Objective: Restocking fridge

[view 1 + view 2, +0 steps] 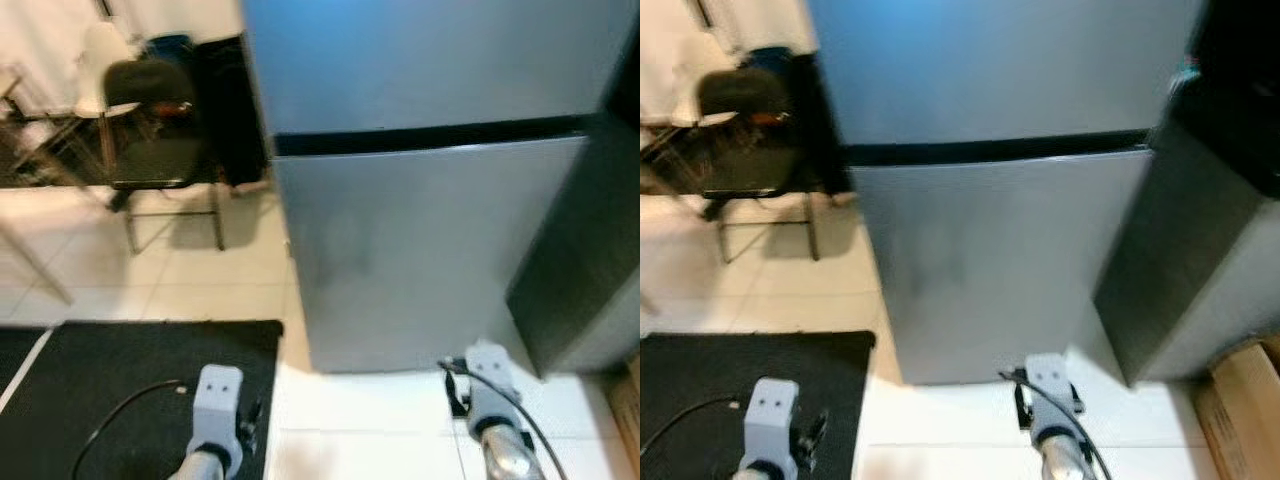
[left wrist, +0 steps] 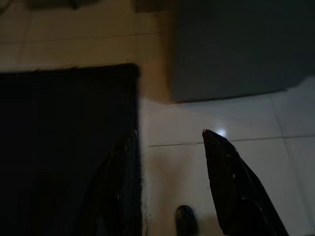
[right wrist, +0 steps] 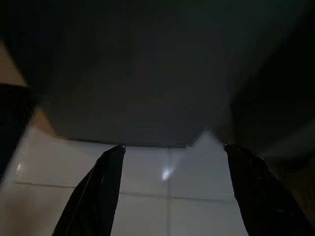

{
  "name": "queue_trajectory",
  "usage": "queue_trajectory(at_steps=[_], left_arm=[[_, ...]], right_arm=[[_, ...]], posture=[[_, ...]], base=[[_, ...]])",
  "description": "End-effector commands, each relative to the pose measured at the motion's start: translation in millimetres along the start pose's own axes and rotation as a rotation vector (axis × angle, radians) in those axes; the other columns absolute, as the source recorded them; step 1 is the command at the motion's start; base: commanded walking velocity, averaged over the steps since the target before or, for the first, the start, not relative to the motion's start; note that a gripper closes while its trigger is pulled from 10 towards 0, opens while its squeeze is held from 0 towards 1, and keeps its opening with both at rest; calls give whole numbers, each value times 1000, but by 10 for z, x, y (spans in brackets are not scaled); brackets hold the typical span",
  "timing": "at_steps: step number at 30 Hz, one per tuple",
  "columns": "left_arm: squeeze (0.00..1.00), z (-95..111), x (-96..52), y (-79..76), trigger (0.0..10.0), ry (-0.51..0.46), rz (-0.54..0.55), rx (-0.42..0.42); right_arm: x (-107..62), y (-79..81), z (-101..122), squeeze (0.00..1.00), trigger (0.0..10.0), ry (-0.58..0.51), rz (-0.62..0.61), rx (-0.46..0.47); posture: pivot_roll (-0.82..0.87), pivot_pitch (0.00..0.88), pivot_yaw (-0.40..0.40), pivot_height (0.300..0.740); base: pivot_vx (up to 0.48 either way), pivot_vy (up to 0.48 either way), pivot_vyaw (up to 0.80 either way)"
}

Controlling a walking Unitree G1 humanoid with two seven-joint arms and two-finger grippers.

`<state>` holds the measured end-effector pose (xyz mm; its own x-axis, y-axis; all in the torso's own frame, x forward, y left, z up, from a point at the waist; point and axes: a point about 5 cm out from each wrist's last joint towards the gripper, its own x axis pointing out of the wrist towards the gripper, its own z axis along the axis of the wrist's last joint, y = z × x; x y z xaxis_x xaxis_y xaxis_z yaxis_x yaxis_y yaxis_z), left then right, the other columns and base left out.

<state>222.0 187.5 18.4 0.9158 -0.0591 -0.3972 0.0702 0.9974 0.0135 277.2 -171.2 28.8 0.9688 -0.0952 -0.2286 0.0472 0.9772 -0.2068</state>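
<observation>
A tall silver fridge (image 1: pixel 430 200) stands straight ahead with both doors closed; a dark seam (image 1: pixel 430 138) divides the upper door from the lower one. Both arms hang low in front of it. My left gripper (image 2: pixel 170 135) is open over the edge of a black mat (image 2: pixel 64 142) and white tile. My right gripper (image 3: pixel 172 147) is open too, pointing at the fridge's bottom edge (image 3: pixel 128 123) above the tiles. Nothing is held in either gripper.
A black mat (image 1: pixel 130 390) lies on the white tile floor at lower left. A black chair (image 1: pixel 155 130) and a table stand at the back left. A dark grey cabinet (image 1: pixel 590 250) flanks the fridge's right side, with a cardboard box (image 1: pixel 1240 410) below it.
</observation>
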Motion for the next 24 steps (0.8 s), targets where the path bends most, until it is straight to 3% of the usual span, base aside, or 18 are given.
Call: queue_trajectory(at_steps=[1, 24], left_arm=[[0, -30, -14, 2, 10000, 15, -2, 13], [0, -31, -8, -4, 10000, 16, 3, 9]], right_arm=[[-45, 4, -99, 0, 10000, 36, 5, -11], [-44, 3, -92, 0, 10000, 35, 5, -8]], posture=[[-88, 139, 22, 740], [-90, 140, 22, 740]], base=[[0, 0, 794], [0, 0, 794]])
